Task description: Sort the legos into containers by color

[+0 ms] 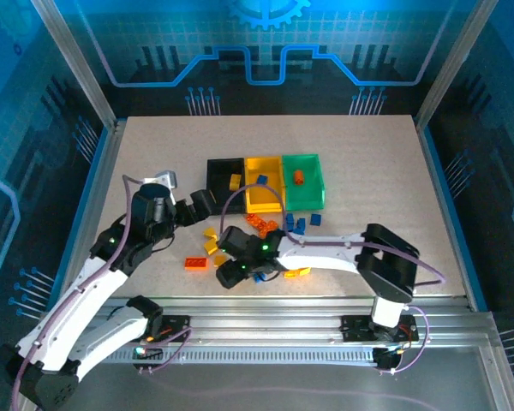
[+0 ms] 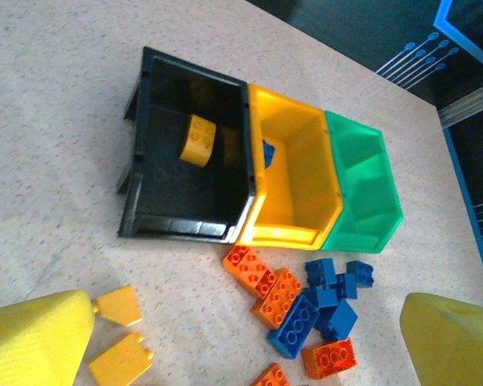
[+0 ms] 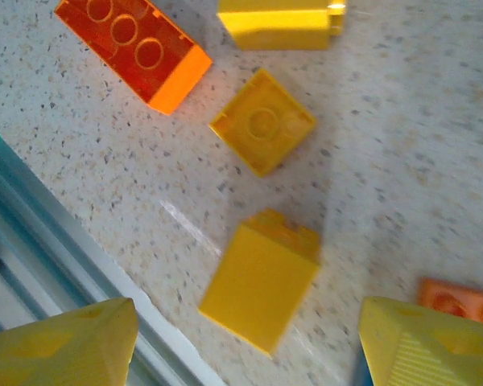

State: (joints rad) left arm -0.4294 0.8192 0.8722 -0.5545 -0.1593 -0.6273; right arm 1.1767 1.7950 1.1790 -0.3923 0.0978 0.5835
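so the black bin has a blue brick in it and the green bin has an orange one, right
Not quite. The black bin holds a yellow brick, not a blue one; the left wrist view shows it lying inside. The rest stands: in the top external view the green bin has an orange brick in it.

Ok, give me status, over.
Left gripper open, empty. Right gripper open over yellow brick. Bins nearly empty; most bricks loose on table.
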